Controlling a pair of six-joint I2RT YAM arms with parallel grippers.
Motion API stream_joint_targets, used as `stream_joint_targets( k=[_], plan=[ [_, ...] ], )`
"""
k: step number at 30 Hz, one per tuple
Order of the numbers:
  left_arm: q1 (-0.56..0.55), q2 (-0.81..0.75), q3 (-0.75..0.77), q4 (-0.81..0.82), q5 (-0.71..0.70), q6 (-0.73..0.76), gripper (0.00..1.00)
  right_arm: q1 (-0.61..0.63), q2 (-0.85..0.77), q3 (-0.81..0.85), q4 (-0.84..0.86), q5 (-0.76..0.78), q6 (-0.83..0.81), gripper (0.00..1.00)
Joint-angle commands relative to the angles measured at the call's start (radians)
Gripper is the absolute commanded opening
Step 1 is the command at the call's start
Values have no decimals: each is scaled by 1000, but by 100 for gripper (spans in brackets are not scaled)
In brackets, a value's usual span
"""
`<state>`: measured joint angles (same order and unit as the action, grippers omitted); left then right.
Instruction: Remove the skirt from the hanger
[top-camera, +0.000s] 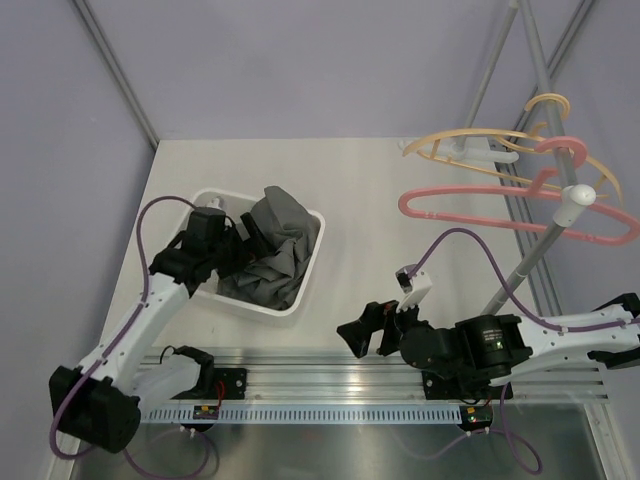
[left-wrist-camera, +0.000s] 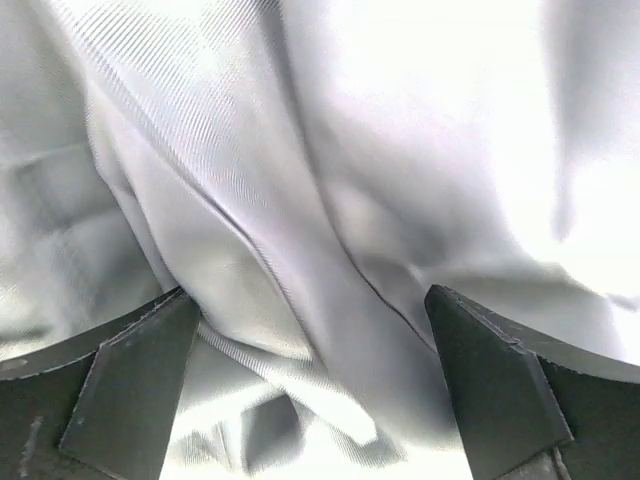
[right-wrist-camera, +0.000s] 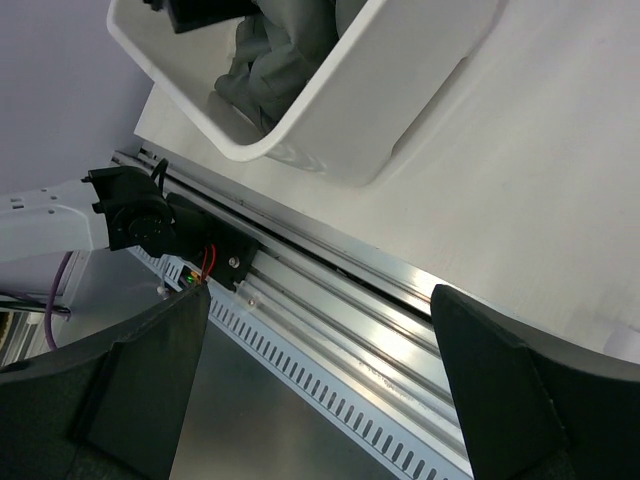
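Lying crumpled in the white bin (top-camera: 262, 309) at the left of the desk (top-camera: 370, 220), the grey skirt (top-camera: 272, 250) is off every hanger. Over it sits the left tool (left-wrist-camera: 310, 340), its jaws spread wide with folds of cloth between them and nothing pinched. Near the front rail (right-wrist-camera: 330, 320), the right tool (right-wrist-camera: 315, 300) is likewise open and holds nothing. At the far right, a pink hanger (top-camera: 520, 215) and a cream hanger (top-camera: 480, 140) hang bare on the rack pole (top-camera: 530, 255).
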<state>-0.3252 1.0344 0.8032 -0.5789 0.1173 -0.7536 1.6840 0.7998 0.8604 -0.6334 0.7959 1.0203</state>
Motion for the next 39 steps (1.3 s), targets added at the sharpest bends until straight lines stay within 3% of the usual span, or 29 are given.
stream_joint_targets(
  k=[1, 6, 9, 12, 16, 18, 20, 23, 27, 34, 39],
  plan=[
    [-2, -91, 167, -179, -111, 28, 99, -3, 38, 69, -15, 55, -2, 99],
    [-3, -158, 344, -321, -206, 36, 99, -3, 150, 149, -44, 72, -49, 100],
    [-2, -184, 418, -320, -186, 45, 99, -4, 211, 209, -57, 89, -74, 99],
    [-2, -208, 430, -184, -35, 77, 99, -4, 251, 249, -66, 109, -86, 99],
    [-12, -125, 468, 29, 363, 89, 99, -6, 265, 273, -75, 138, -65, 99],
    [-40, -71, 467, 144, 471, 59, 99, -9, 272, 288, -150, 170, -2, 99],
    [-127, -97, 430, 250, 493, 51, 99, -9, 288, 316, -248, 202, 87, 100],
    [-259, -160, 312, 329, 411, 83, 99, -9, 285, 312, -302, 220, 155, 99],
    [-353, -295, 124, 436, 436, 56, 99, -9, 231, 209, -215, 218, 143, 99],
    [-373, -564, -102, 458, 478, 111, 99, -9, 124, 60, 33, 193, 0, 100],
    [-374, -694, -222, 523, 547, 47, 99, -9, 125, 19, 132, 190, -80, 99]
  ],
)
